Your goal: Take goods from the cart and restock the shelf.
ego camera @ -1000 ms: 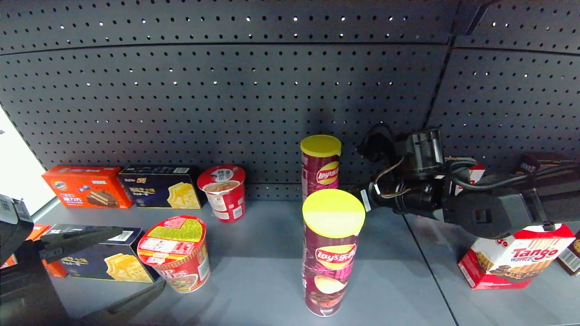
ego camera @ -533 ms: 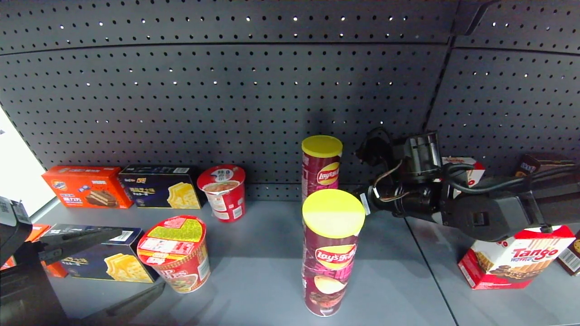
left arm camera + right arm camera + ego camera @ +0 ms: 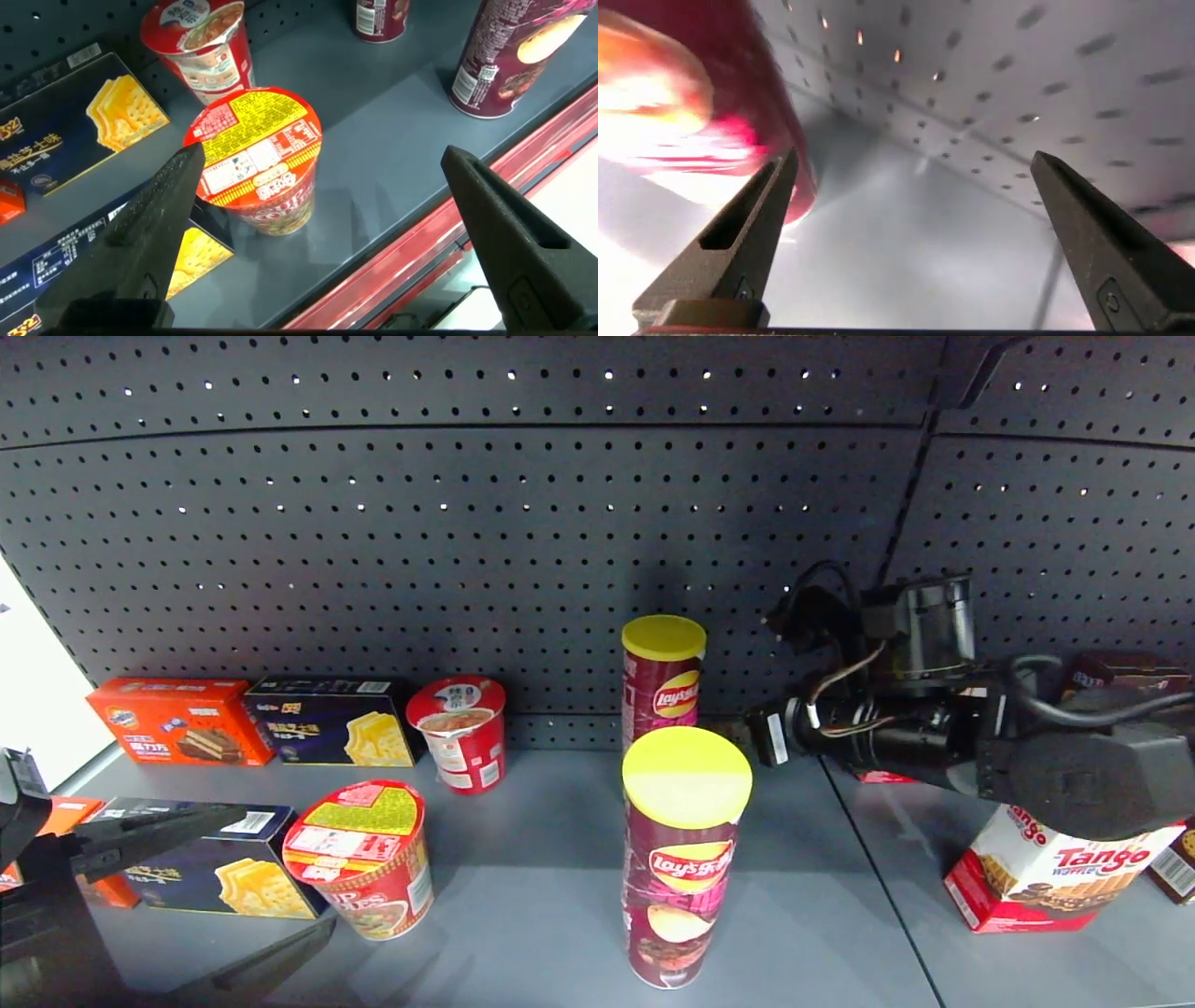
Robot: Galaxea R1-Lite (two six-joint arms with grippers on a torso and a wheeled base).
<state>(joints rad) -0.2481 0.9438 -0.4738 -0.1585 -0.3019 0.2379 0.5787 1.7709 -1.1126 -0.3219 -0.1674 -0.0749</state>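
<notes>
We see the right end effector (image 3: pixel 915 247) spread wide and holding nothing. It hangs near the back edge of the shelf (image 3: pixel 551 821), just beside the rear chip can (image 3: pixel 663 677), whose red side shows close against one finger rather than between the two. That can stands upright against the pegboard (image 3: pixel 467 541). The front chip can (image 3: pixel 686 859) stands upright ahead of it, nearer the front edge, and the two are apart. The left end effector (image 3: pixel 318 233) is also wide open and empty, at the front edge toward the left end, with the front noodle cup (image 3: pixel 262 154) ahead of its gap. We judge a chip can to be light: a stiff card tube with a smooth, rather slippery wrap. Being tall and narrow, it should tip at a slight nudge, and its contents break easily. We would take it around the middle of the body, fingers on opposite sides, squeezing only enough to hold. We count two chip cans and two noodle cups, the rear noodle cup (image 3: pixel 459 733) standing by the back edge. There are also a rear cracker box (image 3: pixel 331 719) and a front cracker box (image 3: pixel 243 887), one orange box (image 3: pixel 177 719) in full at the back left corner, and one wafer box (image 3: pixel 1055 877) toward the right end, partly hidden by the right arm.
</notes>
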